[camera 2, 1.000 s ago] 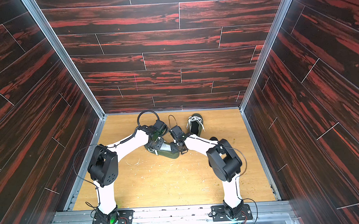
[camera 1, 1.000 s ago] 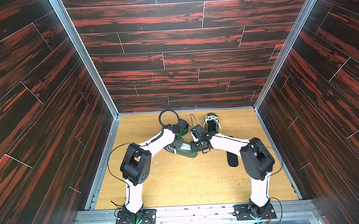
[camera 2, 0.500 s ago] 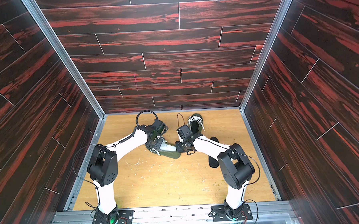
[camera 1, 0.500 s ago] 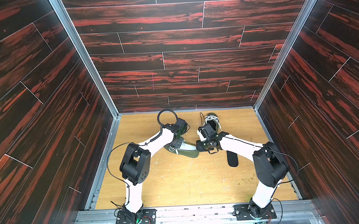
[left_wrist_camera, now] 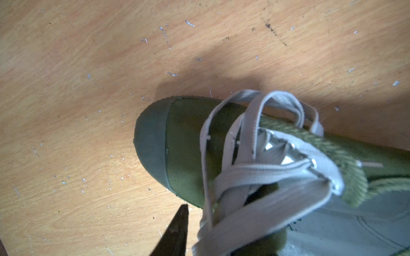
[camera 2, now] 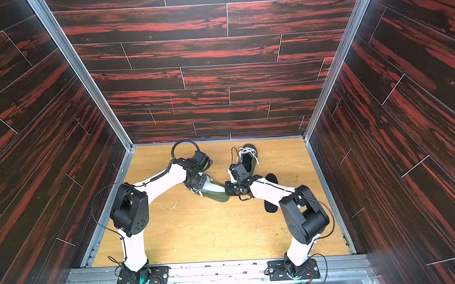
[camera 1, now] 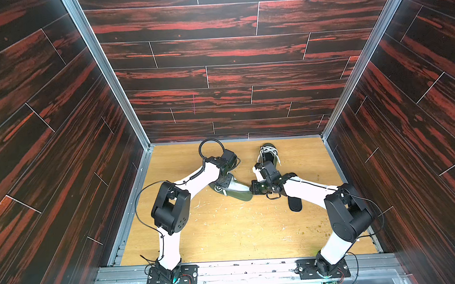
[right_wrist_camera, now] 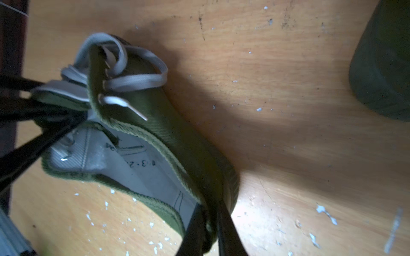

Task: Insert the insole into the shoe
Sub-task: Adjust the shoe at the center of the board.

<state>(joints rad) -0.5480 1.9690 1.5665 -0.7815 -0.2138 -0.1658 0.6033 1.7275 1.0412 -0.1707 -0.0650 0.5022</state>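
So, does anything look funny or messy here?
Yes. The black insole lies out on the table, not inside the nearer green shoe. That shoe's laces hang loose and untied, and white flecks litter the table.

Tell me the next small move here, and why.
Probably pull back gently with the right pincer to widen the mouth of the shoe: it pinches the heel rim, the left pincer grips the tongue, and the black insole lies unheld on the table.
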